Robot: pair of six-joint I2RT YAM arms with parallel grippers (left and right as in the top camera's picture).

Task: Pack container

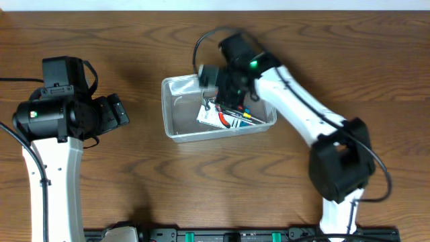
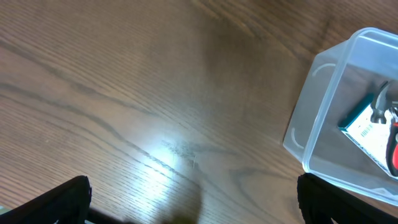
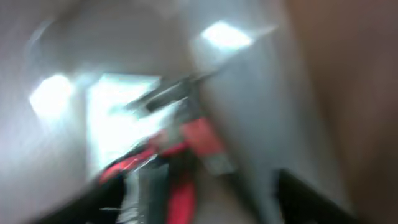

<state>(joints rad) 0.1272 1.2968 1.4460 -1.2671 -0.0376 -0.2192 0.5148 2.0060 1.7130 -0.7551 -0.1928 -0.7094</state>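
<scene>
While over container [image 1: 172, 125], right gripper [image 1: 227, 101] agape

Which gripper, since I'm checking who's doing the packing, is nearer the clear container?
Right. The right gripper is above the container; the left gripper sits apart, off its short end, above the table.

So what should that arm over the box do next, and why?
Probably lift the right fingers straight up away from the clear box. They look spread apart, though that view is blurred, and the red-handled tools seem to lie on the box's floor beneath them, so the drop looks done. Rising straight should keep the fingers off the walls.
</scene>
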